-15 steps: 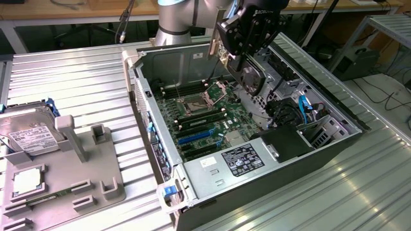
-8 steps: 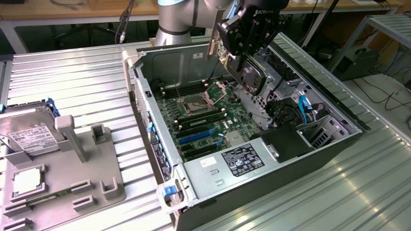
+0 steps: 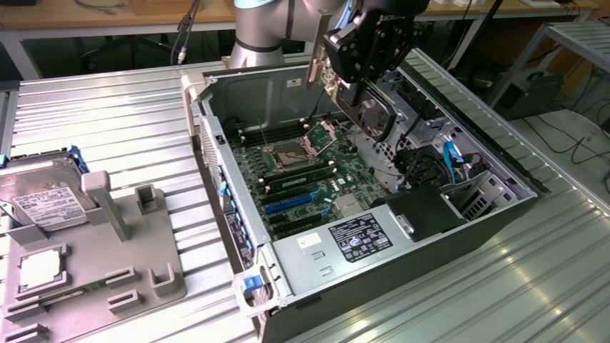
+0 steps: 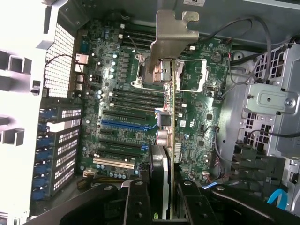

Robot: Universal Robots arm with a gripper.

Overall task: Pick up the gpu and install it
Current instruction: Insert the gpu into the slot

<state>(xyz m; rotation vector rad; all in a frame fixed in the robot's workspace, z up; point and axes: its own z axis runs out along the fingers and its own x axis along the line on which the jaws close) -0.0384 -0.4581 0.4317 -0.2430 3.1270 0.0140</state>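
The gpu (image 3: 375, 114) hangs above the open computer case (image 3: 286, 286), over the motherboard (image 3: 315, 171), tilted with its black fan cooler facing the exterior view's front left. My gripper (image 3: 361, 87) is shut on its upper edge. In the wrist view the gpu (image 4: 171, 140) appears edge-on, a thin green board with its silver end bracket (image 4: 171, 42) pointing away. My gripper (image 4: 166, 208) clamps it between two black fingers (image 4: 137, 201). The card hovers above the expansion slots, near the blue slot (image 4: 123, 125), and is not seated.
A grey holder (image 3: 143, 279) at the exterior view's left carries a silver hard drive (image 3: 43, 196) and a square CPU chip (image 3: 40, 270). Inside the case are the power supply (image 3: 358, 239), a drive cage (image 4: 269, 108), cables and the CPU socket (image 3: 286, 156).
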